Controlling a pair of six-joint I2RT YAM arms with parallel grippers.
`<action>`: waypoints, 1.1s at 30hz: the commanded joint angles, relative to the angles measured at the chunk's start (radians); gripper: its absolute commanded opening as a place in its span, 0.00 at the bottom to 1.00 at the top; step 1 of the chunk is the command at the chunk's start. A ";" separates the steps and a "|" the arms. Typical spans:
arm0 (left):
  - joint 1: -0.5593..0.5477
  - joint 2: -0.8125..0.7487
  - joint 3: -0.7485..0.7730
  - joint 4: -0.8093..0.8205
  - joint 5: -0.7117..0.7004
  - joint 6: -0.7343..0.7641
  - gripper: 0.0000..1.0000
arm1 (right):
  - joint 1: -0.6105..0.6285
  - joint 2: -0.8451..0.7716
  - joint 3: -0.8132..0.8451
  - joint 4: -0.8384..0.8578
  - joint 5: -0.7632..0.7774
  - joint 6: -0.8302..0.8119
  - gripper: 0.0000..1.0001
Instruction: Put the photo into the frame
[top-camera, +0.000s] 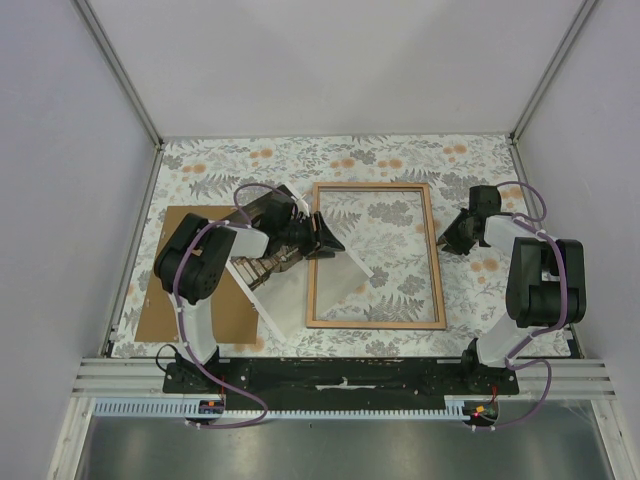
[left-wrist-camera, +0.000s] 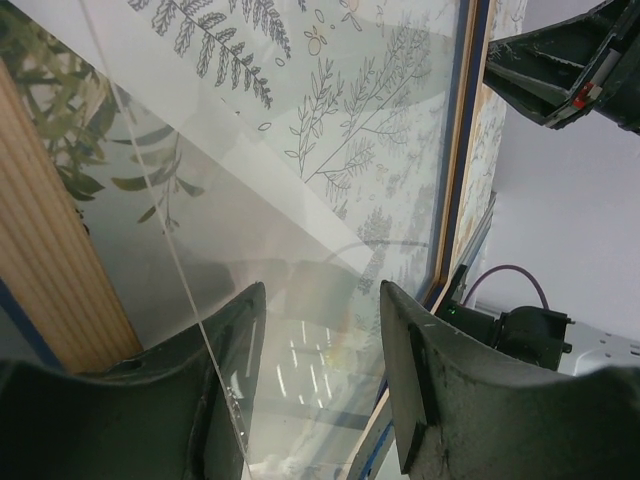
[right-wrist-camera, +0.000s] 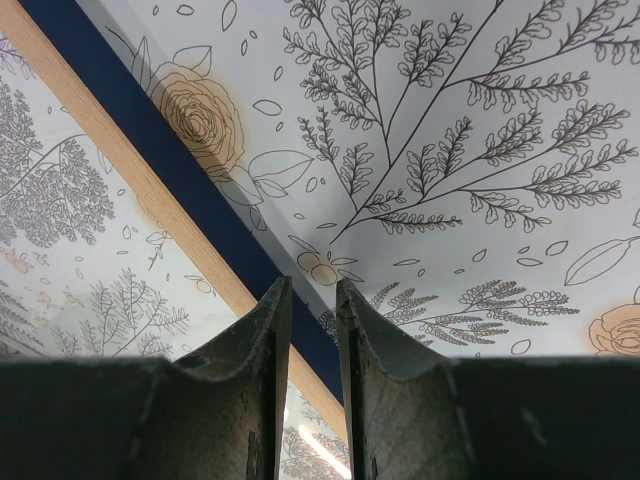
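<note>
Here, the frame (top-camera: 437, 255) lies flat in the middle of the floral table (top-camera: 250, 160) with its light wood back facing up and the table's pattern showing through the glass. The photo (top-camera: 300, 295) lies askew to the frame's left, printed side up. One corner of it crosses the frame's left rail and reaches in over the glass, while the rest spreads out toward the left arm. Part of its picture shows just beside that arm's wrist.

The left gripper (top-camera: 325, 238) hangs over the frame's left rail, where the photo crosses it. In the left wrist view its fingers (left-wrist-camera: 230, 350) stand clearly apart and grip nothing, with glass showing in the gap.

The right gripper (top-camera: 448, 238) sits at the frame's right rail. Its fingers (right-wrist-camera: 250, 360) are drawn close with only a narrow slot between them. The rail's wood and blue edge (right-wrist-camera: 150, 190) runs into that slot, but whether they pinch it cannot be told.

A brown panel (top-camera: 175, 300) lies at the table's left side, partly under the left arm.
</note>
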 joint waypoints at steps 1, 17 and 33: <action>0.009 -0.055 0.008 -0.017 -0.019 0.060 0.57 | 0.012 0.015 0.001 -0.030 0.006 -0.019 0.32; 0.029 -0.084 -0.023 -0.026 -0.017 0.072 0.58 | 0.012 0.017 0.003 -0.029 0.010 -0.020 0.32; 0.046 -0.100 -0.049 -0.036 -0.020 0.080 0.57 | 0.014 0.017 0.003 -0.030 0.011 -0.022 0.32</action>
